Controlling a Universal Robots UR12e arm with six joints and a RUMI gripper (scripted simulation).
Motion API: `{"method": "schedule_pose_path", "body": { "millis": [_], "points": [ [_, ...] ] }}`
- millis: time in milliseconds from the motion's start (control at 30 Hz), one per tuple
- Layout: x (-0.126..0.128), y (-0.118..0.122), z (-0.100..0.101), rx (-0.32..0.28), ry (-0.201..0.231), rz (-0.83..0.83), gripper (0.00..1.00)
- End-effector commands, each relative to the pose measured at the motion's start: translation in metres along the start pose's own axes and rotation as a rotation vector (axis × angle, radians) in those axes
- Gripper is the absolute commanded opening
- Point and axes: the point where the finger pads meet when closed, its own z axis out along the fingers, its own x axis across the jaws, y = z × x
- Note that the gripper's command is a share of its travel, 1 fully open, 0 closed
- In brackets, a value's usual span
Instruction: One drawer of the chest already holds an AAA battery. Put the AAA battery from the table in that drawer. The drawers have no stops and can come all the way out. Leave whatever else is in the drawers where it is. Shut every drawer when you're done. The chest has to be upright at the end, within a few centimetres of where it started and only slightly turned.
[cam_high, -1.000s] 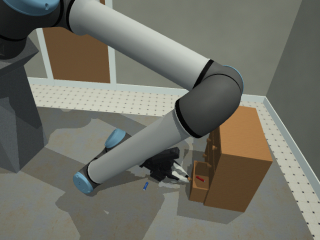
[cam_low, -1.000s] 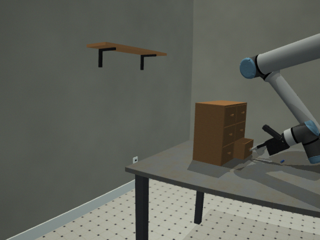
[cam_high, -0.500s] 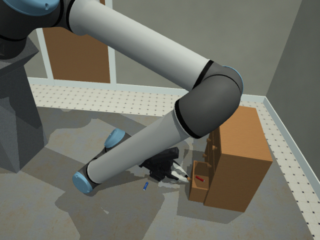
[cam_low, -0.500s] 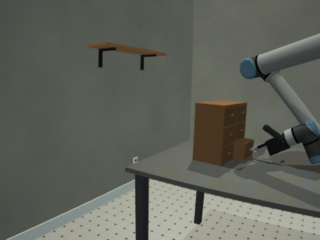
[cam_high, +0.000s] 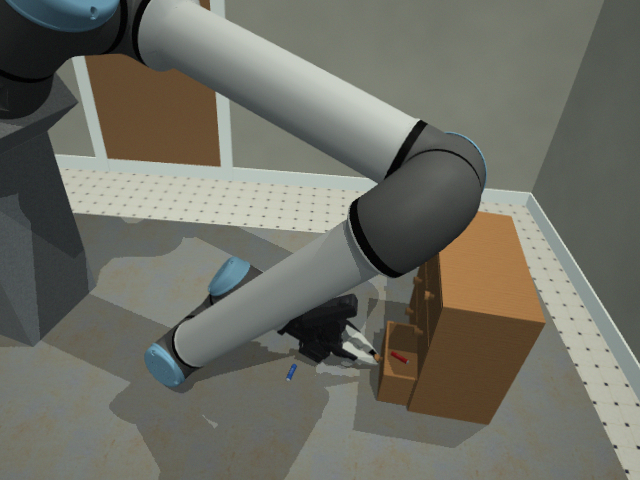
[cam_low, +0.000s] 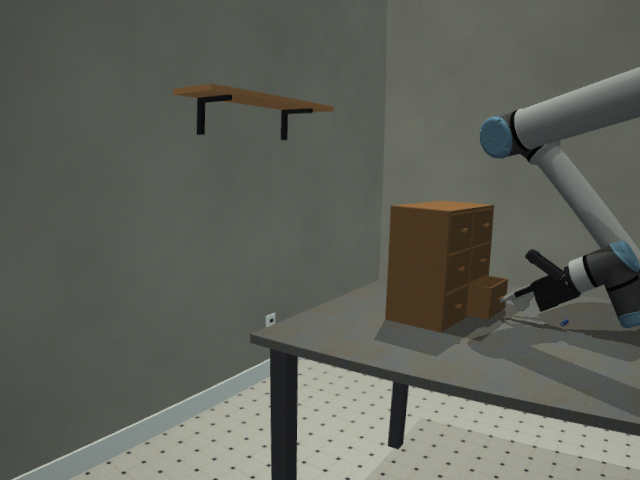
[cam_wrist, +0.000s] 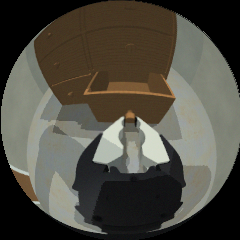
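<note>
The wooden chest (cam_high: 465, 361) (cam_low: 417, 263) (cam_wrist: 112, 55) stands upright, with two columns of three drawers. A bottom drawer (cam_high: 397, 391) (cam_low: 479, 297) (cam_wrist: 107, 106) is pulled well out, its rear end still at the chest; the other drawers look shut. A red battery (cam_high: 399, 357) lies inside it. My gripper (cam_high: 377, 357) (cam_low: 502, 299) (cam_wrist: 129, 117) is shut on this drawer's knob, at the middle of its front. A blue battery (cam_high: 291, 372) (cam_low: 564, 322) lies on the table (cam_high: 232, 423) (cam_low: 361, 335), behind my fingers and away from the chest.
My arm's forearm (cam_high: 279, 294) passes above the table, and its elbow (cam_high: 423, 217) hides part of the chest's top in the top view. A wall shelf (cam_low: 258, 98) is high up beyond the chest. The table's edge (cam_low: 413, 381) runs along the chest's outer side.
</note>
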Motion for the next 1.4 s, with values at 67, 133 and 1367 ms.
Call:
{"method": "schedule_pose_path", "body": {
  "millis": [67, 133, 1367],
  "points": [
    [-0.0002, -0.0005, -0.0001, 0.0, 0.0, 0.0, 0.07],
    [-0.0002, -0.0005, -0.0001, 0.0, 0.0, 0.0, 0.07],
    [-0.0002, -0.0003, -0.0005, 0.0, 0.0, 0.0, 0.2]
  ]
}}
